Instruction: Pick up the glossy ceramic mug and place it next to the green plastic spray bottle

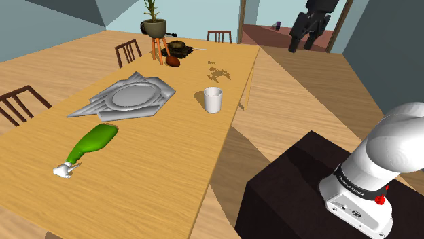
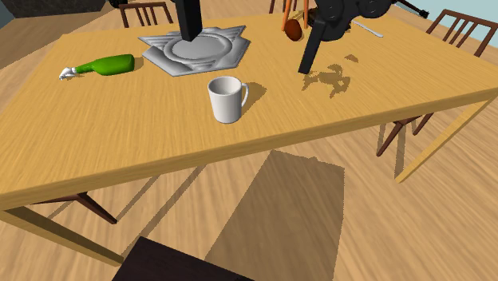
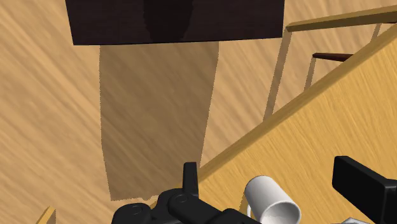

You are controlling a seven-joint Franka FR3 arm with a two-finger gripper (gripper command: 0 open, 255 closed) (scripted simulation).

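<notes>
A white mug [image 1: 213,99] stands upright near the table's edge on the stand's side, its handle showing in the second exterior view [image 2: 227,99]. The green spray bottle [image 1: 94,142] lies on its side with its white nozzle toward the shoulder view's lower left, and appears far left in the second exterior view [image 2: 108,65]. My black gripper [image 1: 303,42] hangs high in the air above the table's edge on the stand's side, over the mug's area. It is open and holds nothing. In the wrist view the mug [image 3: 272,201] is seen between the spread fingers [image 3: 365,186], far below them.
A grey plate on an angular grey tray [image 1: 132,95] lies between the bottle and the mug. A potted plant [image 1: 154,26], a brown object [image 1: 173,61] and a small dark model [image 1: 179,48] crowd the far end. Chairs [image 1: 20,103] line the far side. The dark stand [image 1: 299,190] sits beside the table.
</notes>
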